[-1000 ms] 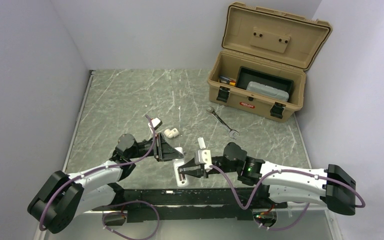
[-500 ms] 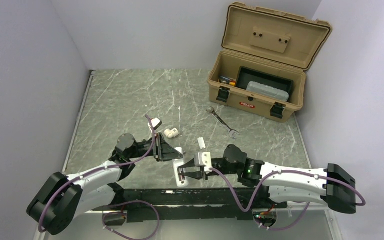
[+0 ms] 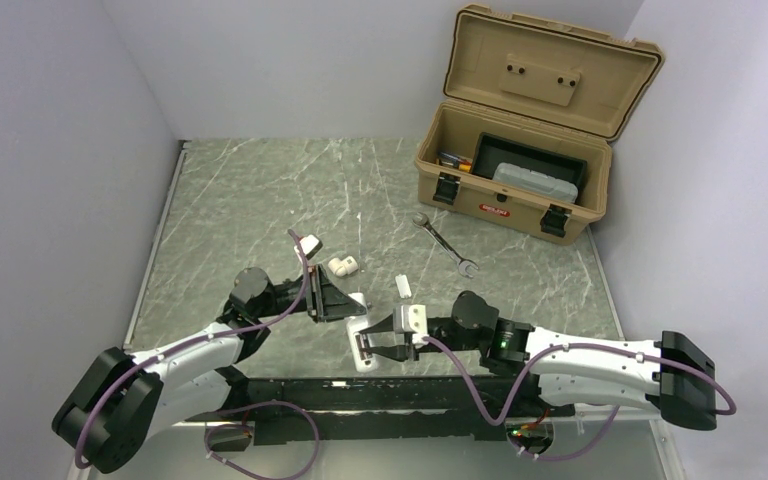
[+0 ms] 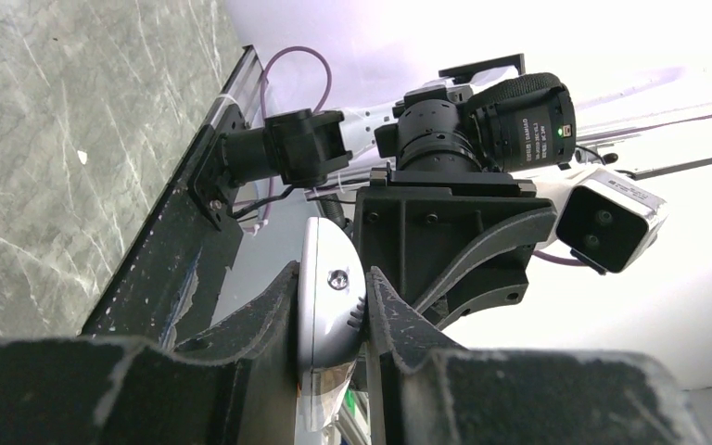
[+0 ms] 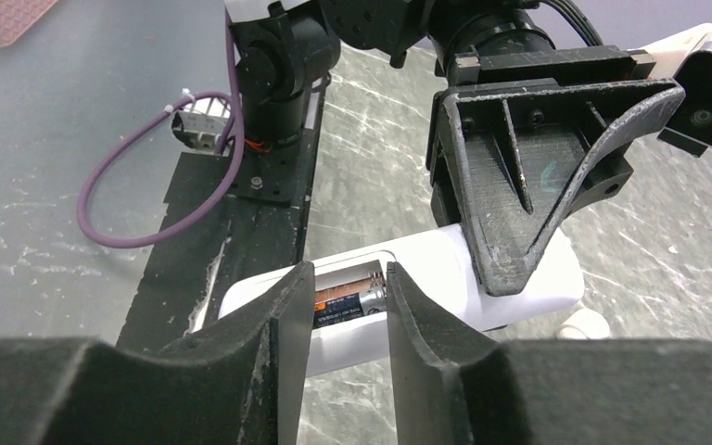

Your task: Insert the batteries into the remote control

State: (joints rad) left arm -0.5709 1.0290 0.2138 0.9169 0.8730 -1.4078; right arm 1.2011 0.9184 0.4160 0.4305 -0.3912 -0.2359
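The white remote control (image 3: pixel 361 352) is held back-up above the near edge of the table, between the two arms. My left gripper (image 3: pixel 348 302) is shut on its far end; in the left wrist view the remote (image 4: pixel 330 287) is pinched edge-on between the fingers (image 4: pixel 269 311). My right gripper (image 5: pixel 348 278) hovers open over the remote's (image 5: pixel 510 273) uncovered battery bay. A copper-and-black battery (image 5: pixel 348 302) lies in that bay and shows through the gap between the jaws, which do not touch it. Whether another battery lies beside it, I cannot tell.
An open tan toolbox (image 3: pixel 513 190) stands at the back right. A silver wrench (image 3: pixel 445 243) lies in front of it. A stubby white pipe fitting (image 3: pixel 342 266) and a small white piece (image 3: pixel 403 287) rest near the grippers. The black base rail (image 3: pixel 380 395) runs along the near edge.
My right gripper's jaws have spread wider over the battery bay, and its wrist has shifted slightly. The left gripper and the remote have stayed put.
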